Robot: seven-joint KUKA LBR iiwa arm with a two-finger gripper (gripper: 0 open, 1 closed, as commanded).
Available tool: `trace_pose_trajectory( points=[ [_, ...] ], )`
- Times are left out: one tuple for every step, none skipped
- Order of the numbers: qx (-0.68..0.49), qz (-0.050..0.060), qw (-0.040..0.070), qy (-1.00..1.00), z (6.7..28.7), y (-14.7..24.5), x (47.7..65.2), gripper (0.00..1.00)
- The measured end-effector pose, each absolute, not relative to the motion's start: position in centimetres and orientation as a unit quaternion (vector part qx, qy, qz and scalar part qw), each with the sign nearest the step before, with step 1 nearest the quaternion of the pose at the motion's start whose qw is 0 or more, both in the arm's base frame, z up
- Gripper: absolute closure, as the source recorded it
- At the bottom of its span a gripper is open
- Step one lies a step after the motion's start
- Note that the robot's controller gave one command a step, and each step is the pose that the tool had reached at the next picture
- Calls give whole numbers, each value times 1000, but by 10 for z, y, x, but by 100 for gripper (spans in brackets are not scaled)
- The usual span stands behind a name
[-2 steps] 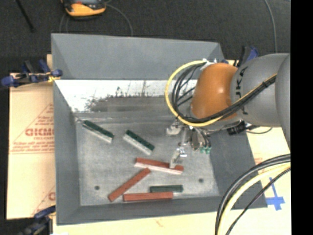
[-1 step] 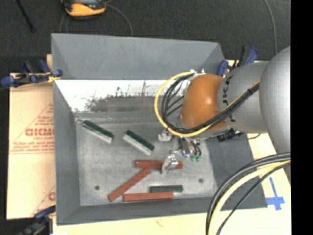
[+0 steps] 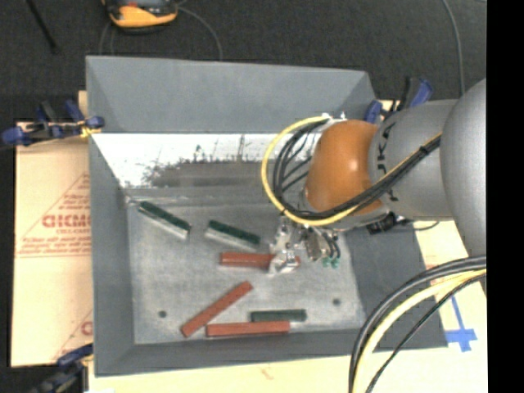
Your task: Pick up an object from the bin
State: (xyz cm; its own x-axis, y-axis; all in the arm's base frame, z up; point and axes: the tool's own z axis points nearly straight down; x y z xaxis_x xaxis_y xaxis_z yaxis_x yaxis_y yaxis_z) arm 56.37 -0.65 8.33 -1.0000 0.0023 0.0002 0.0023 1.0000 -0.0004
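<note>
"So, where is the gripper (image 3: 286, 256)?"
"Low in the grey bin (image 3: 164, 281), right of the middle of its floor; it sits at the right end of a short red-brown bar (image 3: 243, 259) and seems to touch it."
"Is it spread, pressed together or pinching something?"
"I cannot tell; the orange cover (image 3: 340, 170) and cables (image 3: 278, 178) on the wrist hang just above it."
"What else lies close?"
"A green bar (image 3: 233, 233) just beyond the red-brown one, toward the far wall; another green bar (image 3: 164, 219) further left; on the near side a long red-brown bar (image 3: 217, 308) lies slantwise; a dark green bar (image 3: 278, 315) and a third red-brown bar (image 3: 248, 328) lie by the near wall."
</note>
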Motion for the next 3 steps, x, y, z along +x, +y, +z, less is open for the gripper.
trace_pose_trajectory(
  points=[
    [-1,0,0,-1000,83,-6,564,100],
    [-1,0,0,-1000,87,-7,563,100],
    [-1,0,1,-1000,101,-7,562,100]
  ],
)
